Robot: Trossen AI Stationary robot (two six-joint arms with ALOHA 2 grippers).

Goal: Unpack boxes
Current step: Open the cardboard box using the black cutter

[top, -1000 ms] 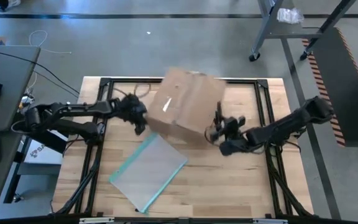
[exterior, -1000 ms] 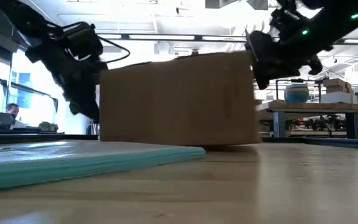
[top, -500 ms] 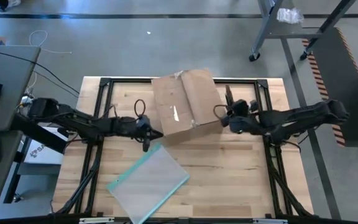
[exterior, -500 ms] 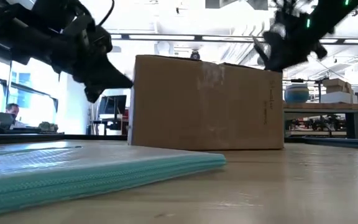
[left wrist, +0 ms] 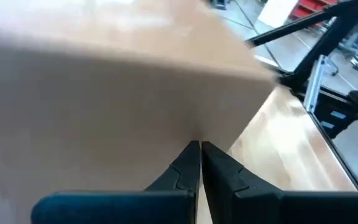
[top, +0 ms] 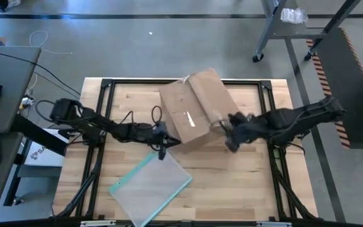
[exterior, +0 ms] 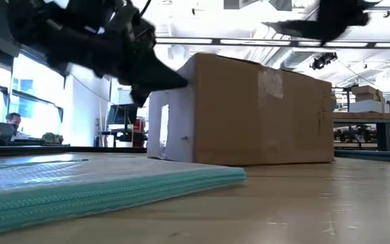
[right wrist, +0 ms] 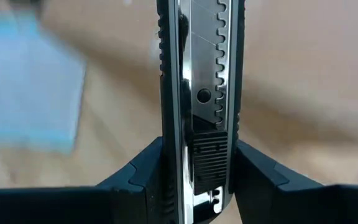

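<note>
Left gripper [left wrist: 199,147], fingers pressed together, tips right up against the brown cardboard box [left wrist: 104,81] filling twelve o'clock, with bare wooden table [left wrist: 284,155] off at three o'clock.

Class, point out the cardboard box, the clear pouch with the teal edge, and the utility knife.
cardboard box [top: 194,107]: high view, its top face.
clear pouch [top: 153,189]: high view, middle of its clear sheet.
utility knife [right wrist: 201,93]: right wrist view, its metal blade slide.

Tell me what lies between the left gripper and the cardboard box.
Nothing: in the left wrist view the shut left gripper has its tips right at the cardboard box; the low view agrees.
</note>
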